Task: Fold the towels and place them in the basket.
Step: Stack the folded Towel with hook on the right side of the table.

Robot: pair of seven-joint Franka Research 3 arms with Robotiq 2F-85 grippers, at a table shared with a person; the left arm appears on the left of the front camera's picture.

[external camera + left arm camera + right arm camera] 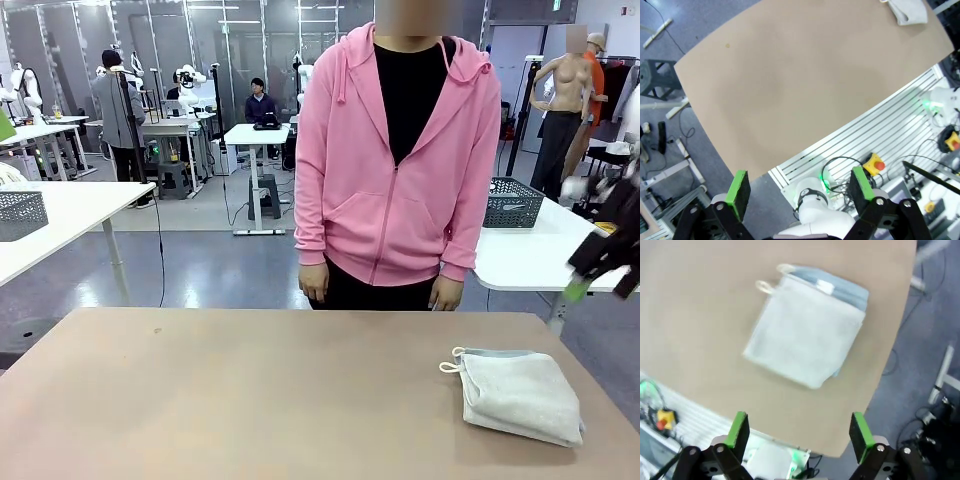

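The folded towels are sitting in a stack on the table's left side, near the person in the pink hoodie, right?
Not quite. The stack of folded towels sits on the table's right side, as the front view shows. The person in the pink hoodie does stand at the far edge.

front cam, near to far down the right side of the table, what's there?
Stacked folded towels on the table → person's hand at the far edge → wire basket on the white table behind.
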